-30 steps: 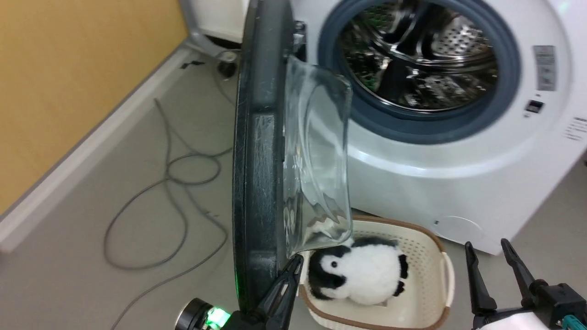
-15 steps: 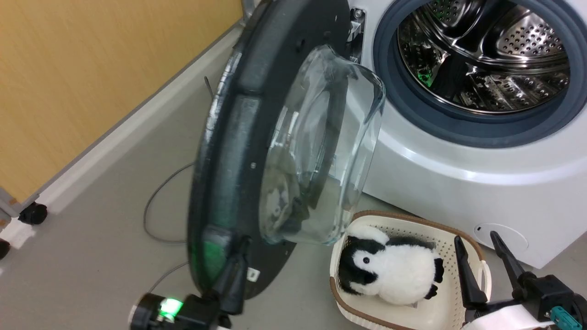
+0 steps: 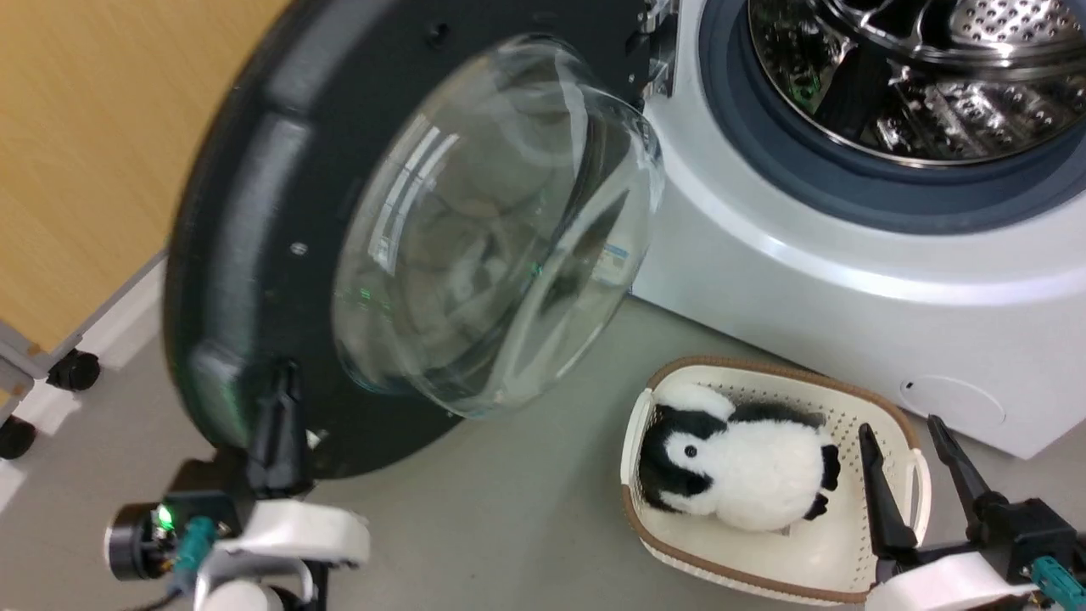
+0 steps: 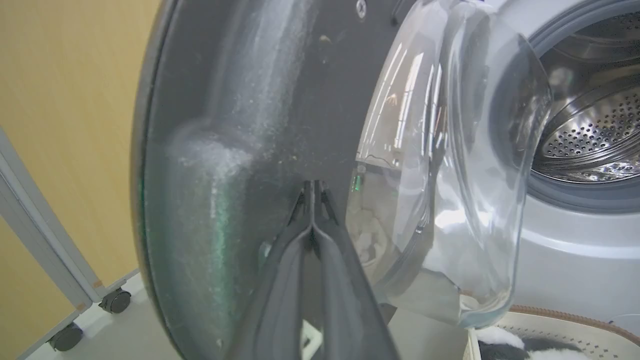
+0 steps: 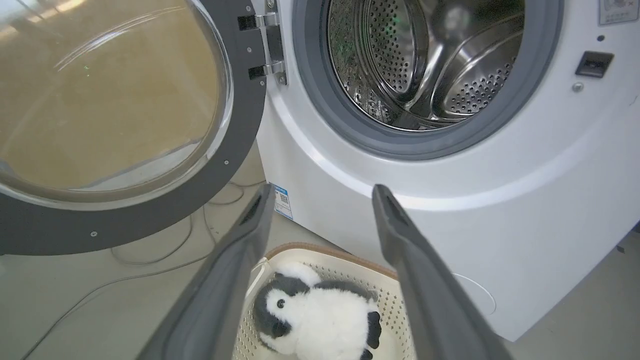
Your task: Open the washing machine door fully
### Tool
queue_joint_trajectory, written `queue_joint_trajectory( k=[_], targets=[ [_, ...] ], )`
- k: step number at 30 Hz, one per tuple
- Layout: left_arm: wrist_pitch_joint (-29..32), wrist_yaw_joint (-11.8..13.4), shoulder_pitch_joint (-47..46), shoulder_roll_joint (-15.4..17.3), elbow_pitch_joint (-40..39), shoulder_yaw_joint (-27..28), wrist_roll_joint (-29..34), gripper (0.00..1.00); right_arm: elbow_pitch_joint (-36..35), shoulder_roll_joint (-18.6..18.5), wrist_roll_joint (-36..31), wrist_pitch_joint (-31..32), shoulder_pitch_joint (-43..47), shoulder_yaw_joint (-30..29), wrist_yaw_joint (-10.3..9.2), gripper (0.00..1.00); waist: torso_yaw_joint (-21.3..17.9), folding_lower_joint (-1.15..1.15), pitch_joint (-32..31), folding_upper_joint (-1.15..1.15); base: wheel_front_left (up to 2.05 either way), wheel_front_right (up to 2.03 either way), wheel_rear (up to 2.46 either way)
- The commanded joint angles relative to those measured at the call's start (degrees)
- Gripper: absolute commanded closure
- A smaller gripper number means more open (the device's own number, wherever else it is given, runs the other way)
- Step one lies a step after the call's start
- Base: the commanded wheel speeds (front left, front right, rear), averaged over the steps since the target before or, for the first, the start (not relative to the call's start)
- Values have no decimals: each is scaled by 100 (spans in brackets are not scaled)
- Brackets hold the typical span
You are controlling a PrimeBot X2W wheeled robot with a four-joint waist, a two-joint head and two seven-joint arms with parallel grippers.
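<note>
Glossy black round washing machine door (image 3: 246, 212), glass-bowled, is standing wide against the tips of the left gripper (image 4: 312, 192), closed on nothing, likely for pushing outward; right gripper (image 5: 324, 189) is idling open, empty.

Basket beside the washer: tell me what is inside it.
A black-and-white plush penguin lies in the cream basket. The toy covers most of the floor, so anything beneath it cannot be seen.
</note>
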Motion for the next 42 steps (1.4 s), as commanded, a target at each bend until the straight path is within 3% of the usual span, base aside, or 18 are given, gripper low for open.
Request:
queue_joint_trajectory(
  k=[1,19,30,42],
  targets=[
    [-24,10,-159,-13,81,100,-38,100,-28,17,-60,-25,-150,-6,5,0,-51,0,89,0,0,0,0],
    [-24,-126,-1292,55,1167,1933,-20,100,25,17,-299,-25,-474,-62,5,0,-451,0,559,0,0,0,0],
    [-24,-390,-2084,417,2049,2466,70,100,42,17,-409,-25,-676,-43,5,0,-676,0,843,0,0,0,0],
    [-24,-448,-2224,470,2373,2798,243,100,93,17,-384,-25,-694,-103,5,0,-858,0,884,0,0,0,0]
  ],
)
